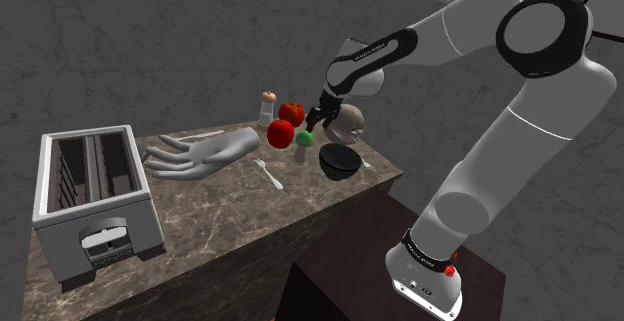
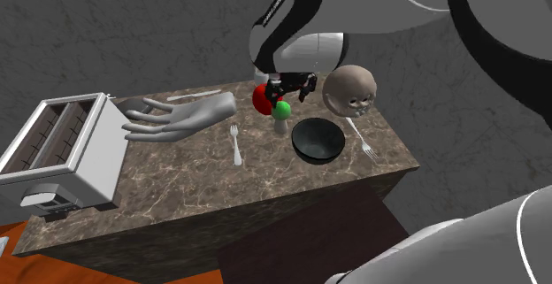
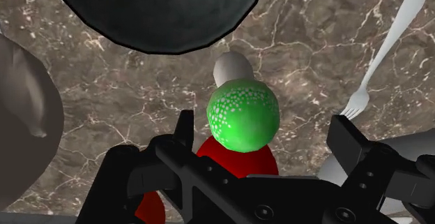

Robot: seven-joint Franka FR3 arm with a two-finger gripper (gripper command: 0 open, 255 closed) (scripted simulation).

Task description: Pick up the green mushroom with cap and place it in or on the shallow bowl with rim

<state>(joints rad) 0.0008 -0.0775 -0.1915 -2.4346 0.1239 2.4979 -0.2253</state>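
In the second exterior view a red fruit (image 2: pixel 261 102) sits just left of the green mushroom (image 2: pixel 281 111), seemingly touching it, and the black bowl (image 2: pixel 318 141) lies near on the right. The gripper (image 3: pixel 265 125) hangs over the cap with its fingers spread wide, gripping nothing. The mushroom stands upright on the marble counter (image 2: pixel 177 185) between them, untouched. On closing, a finger could catch the fruit and tip the mushroom, or the round cap could squirt free. Further out, from the left, are a toaster (image 2: pixel 62 154), a grey model hand (image 2: pixel 181 117) and a fork (image 2: pixel 235 146). Past the bowl are a grey head (image 2: pixel 351 91) and a second fork (image 2: pixel 365 145). None blocks the short carry.
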